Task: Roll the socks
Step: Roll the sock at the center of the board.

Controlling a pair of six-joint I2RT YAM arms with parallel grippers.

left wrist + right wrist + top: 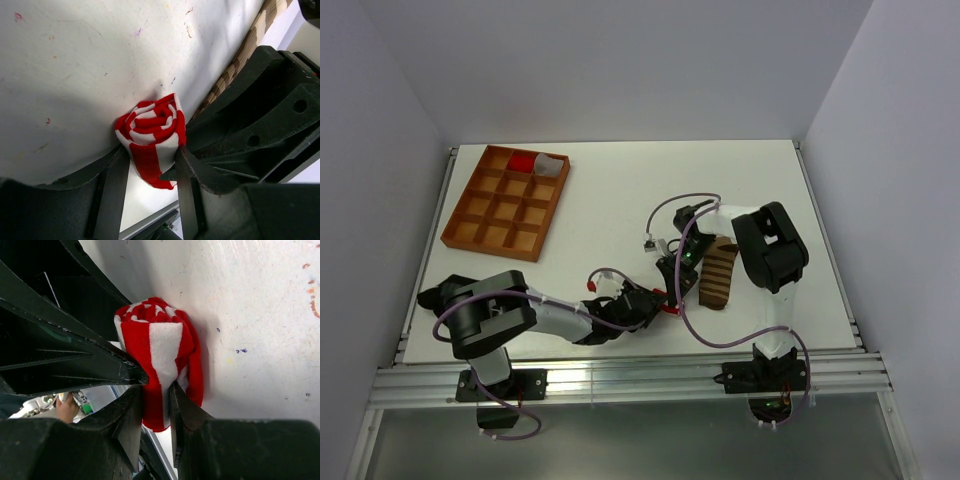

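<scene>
rolled sock (150,137): between both arms' fingers (112,187) | flat sock (718,278): right | tray (490,248): back-left

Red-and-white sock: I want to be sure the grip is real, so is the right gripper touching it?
Touching. The right wrist view shows the right gripper pinching the rolled red-and-white sock, with a finger pressed into each side.

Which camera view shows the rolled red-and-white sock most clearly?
The left wrist view: the red-and-white sock faces it end-on, so the spiral shows. The right wrist view shows only its striped side; the top external view, just a red speck.
</scene>
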